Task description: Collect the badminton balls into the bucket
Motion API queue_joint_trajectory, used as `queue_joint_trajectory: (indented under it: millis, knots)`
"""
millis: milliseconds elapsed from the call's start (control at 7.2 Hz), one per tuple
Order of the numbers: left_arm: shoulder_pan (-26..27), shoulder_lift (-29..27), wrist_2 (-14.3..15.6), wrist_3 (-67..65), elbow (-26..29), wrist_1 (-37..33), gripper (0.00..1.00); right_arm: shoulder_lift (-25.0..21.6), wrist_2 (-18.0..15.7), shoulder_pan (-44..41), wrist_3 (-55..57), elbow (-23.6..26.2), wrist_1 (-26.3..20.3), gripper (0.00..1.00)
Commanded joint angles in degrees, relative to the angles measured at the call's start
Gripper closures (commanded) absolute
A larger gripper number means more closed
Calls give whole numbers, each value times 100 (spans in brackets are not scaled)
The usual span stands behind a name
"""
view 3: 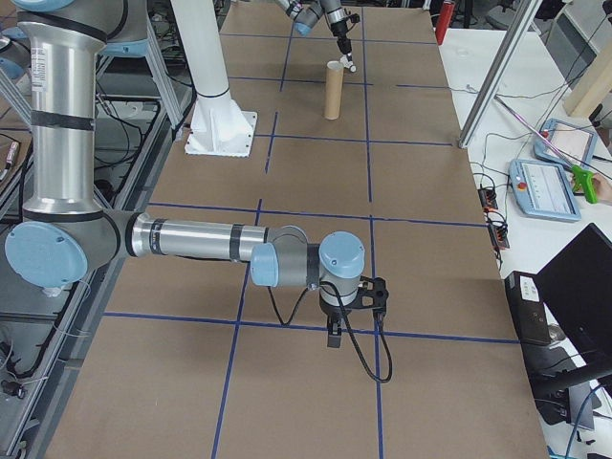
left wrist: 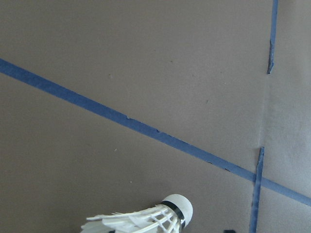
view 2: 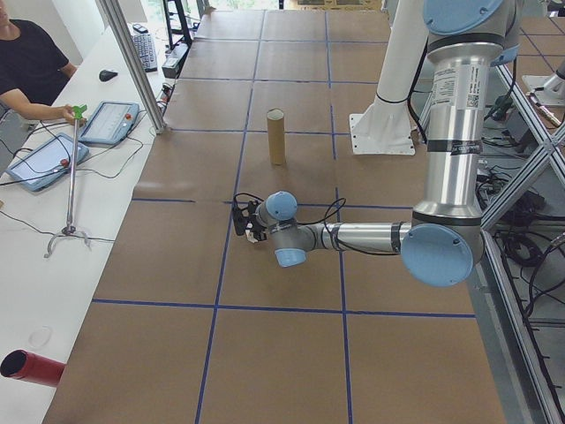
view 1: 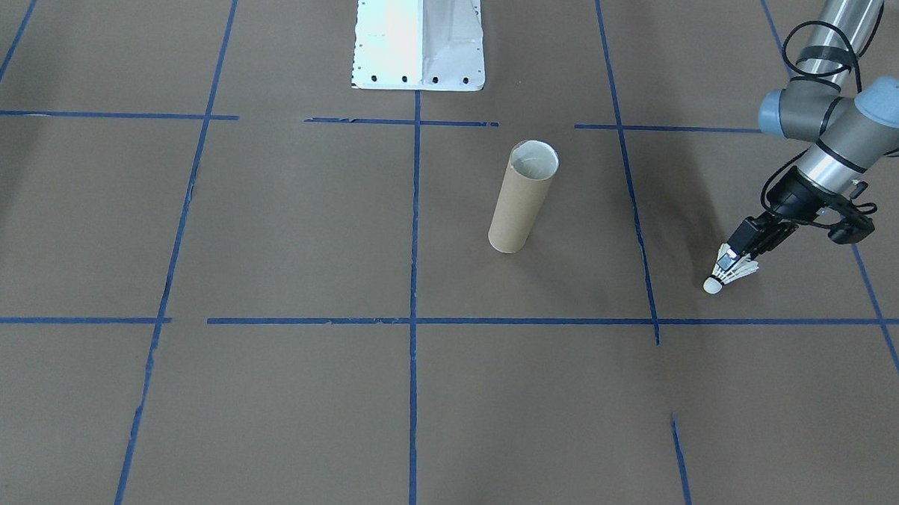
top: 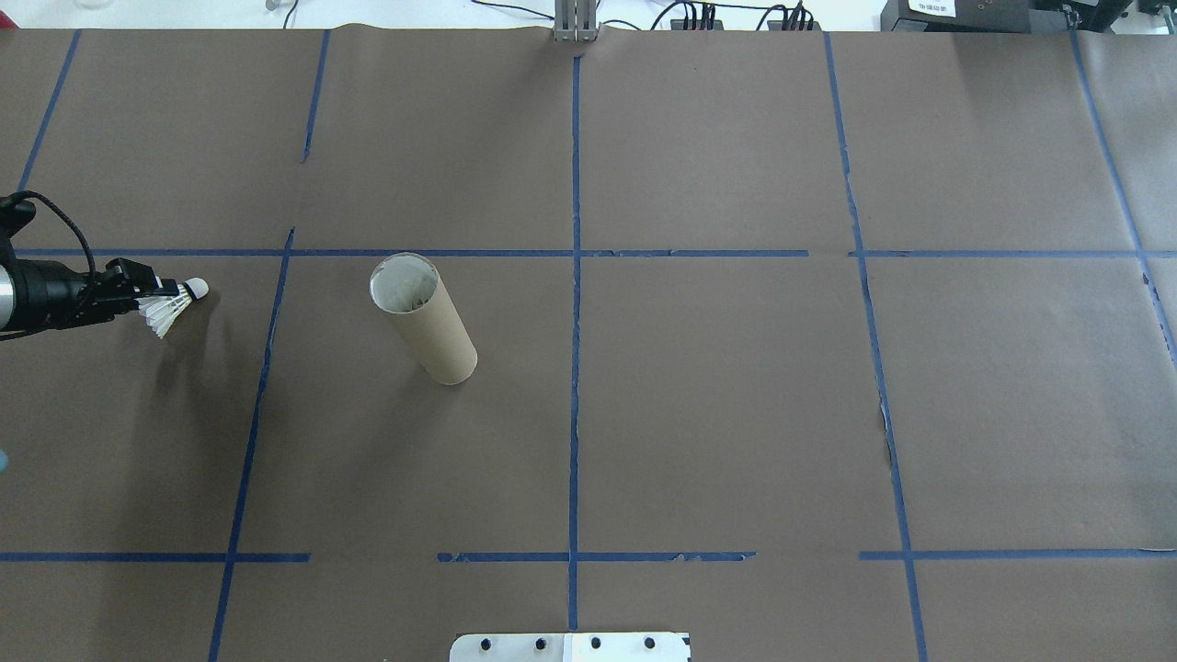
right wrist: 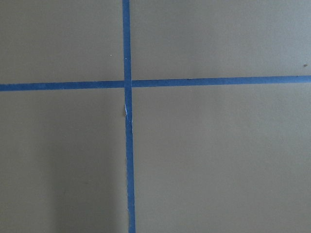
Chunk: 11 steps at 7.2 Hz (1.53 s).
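My left gripper [view 1: 736,255] is shut on the feather skirt of the white shuttlecock [view 1: 730,274], whose cork tip points down and away from the arm. In the overhead view the shuttlecock [top: 173,305] hangs at the far left, slightly above the table, with my left gripper [top: 147,292] behind it. The left wrist view shows the shuttlecock [left wrist: 146,218] at the bottom edge. The tan cardboard bucket [view 1: 522,203] [top: 423,317] stands upright and open-topped near the middle, well apart from the shuttlecock. My right gripper [view 3: 335,330] shows only in the exterior right view, low over the table, so I cannot tell its state.
The white robot base [view 1: 420,35] sits at the table's robot side. Blue tape lines [top: 575,276] divide the brown table cover into squares. A person [view 2: 31,66] sits at a side table with tablets beyond the far edge.
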<state>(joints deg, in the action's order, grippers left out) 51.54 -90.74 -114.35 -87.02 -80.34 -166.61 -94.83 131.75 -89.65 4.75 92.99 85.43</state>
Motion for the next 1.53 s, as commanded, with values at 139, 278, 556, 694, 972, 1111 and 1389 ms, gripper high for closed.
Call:
queue_joint_trajectory:
  millis: [139, 278, 556, 694, 972, 1111, 1389]
  knots:
    - [5, 22, -287, -8, -87, -82, 100, 0, -9, 0, 0, 0, 0, 0]
    - [58, 22, -1195, 10, -148, -91, 100, 0, 0, 0, 0, 0, 0, 0]
    - [1011, -48, -2682, 28, -237, -56, 100, 0, 0, 0, 0, 0, 0, 0]
    - [1312, -83, -3150, 19, -411, 66, 100, 0, 0, 0, 0, 0, 0, 0]
    - [1621, -328, -3680, 27, -1103, 1116, 100, 0, 0, 0, 0, 0, 0, 0]
    - [1753, -382, -3926, 28, -1359, 1339, 100, 0, 0, 0, 0, 0, 0, 0]
    - [2008, -409, -4244, 28, -1912, 1646, 100, 0, 0, 0, 0, 0, 0, 0]
